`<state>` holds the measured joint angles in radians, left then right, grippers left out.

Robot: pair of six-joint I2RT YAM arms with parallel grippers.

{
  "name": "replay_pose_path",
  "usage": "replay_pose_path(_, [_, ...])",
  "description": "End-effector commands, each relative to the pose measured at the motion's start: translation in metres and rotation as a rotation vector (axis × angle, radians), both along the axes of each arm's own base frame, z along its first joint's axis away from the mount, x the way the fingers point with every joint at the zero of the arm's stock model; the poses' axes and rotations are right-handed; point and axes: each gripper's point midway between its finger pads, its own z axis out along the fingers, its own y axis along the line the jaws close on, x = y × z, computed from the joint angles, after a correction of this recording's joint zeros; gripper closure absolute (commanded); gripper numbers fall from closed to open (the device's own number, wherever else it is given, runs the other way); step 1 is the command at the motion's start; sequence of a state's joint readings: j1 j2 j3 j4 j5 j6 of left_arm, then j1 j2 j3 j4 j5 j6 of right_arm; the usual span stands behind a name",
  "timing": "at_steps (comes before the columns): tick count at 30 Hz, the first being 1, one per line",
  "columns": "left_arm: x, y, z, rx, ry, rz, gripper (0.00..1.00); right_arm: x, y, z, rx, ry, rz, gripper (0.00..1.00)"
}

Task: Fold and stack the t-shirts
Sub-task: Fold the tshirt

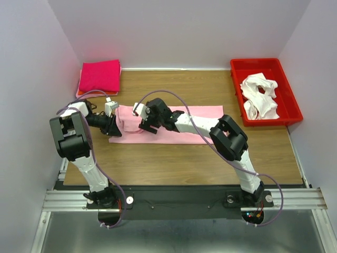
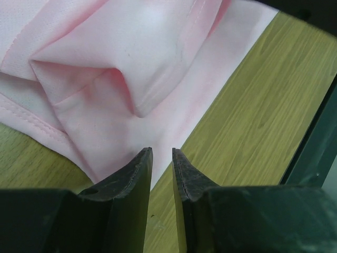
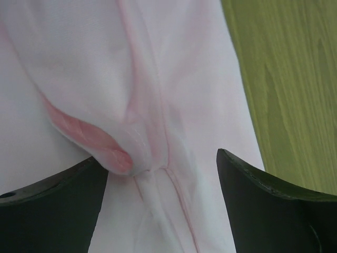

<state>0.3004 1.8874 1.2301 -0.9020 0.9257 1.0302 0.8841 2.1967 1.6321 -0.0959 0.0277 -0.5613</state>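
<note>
A pale pink t-shirt [image 1: 195, 124] lies spread across the middle of the wooden table, bunched into a fold at its left end. My left gripper [image 1: 115, 128] is at the shirt's left edge. In the left wrist view [image 2: 162, 150] its jaws stand a narrow gap apart and hold nothing, with the shirt's hem [image 2: 131, 63] just ahead of them. My right gripper [image 1: 146, 126] is over the shirt's left part. In the right wrist view [image 3: 160, 158] it is wide open and straddles a raised seam fold of the cloth [image 3: 158, 105].
A folded magenta shirt [image 1: 100, 75] lies on an orange one at the back left corner. A red bin [image 1: 287, 113] with crumpled white shirts [image 1: 259, 94] stands at the right. Walls enclose the table on the left, back and right.
</note>
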Motion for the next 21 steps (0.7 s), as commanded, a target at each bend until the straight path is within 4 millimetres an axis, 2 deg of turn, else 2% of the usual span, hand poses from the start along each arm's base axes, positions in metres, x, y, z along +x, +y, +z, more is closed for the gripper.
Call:
replay_pose_path(1, [-0.006,-0.002,0.002,0.001,0.006,0.000,0.67,0.034,0.000,0.048,0.217,0.019,-0.145,0.11])
replay_pose_path(5, [-0.005,-0.001,-0.001,0.003,0.012,0.007,0.67,0.029,-0.007,0.047,0.238,0.097,-0.148,0.11])
replay_pose_path(11, [0.015,-0.002,0.008,0.000,-0.031,0.053,0.69,0.025,-0.024,0.022,0.226,0.204,-0.187,0.09])
replay_pose_path(14, [0.011,-0.010,0.011,-0.014,-0.016,0.030,0.62,0.022,-0.031,0.015,0.232,0.250,-0.215,0.09])
replay_pose_path(16, [0.005,-0.014,0.011,-0.030,-0.003,0.028,0.58,0.020,-0.035,0.025,0.257,0.260,-0.230,0.09])
replay_pose_path(18, [-0.001,-0.019,0.010,-0.036,0.002,0.013,0.57,0.013,-0.037,0.026,0.275,0.300,-0.252,0.09])
replay_pose_path(21, [0.002,-0.022,0.009,-0.037,0.009,0.041,0.57,0.001,-0.037,0.044,0.317,0.364,-0.263,0.10])
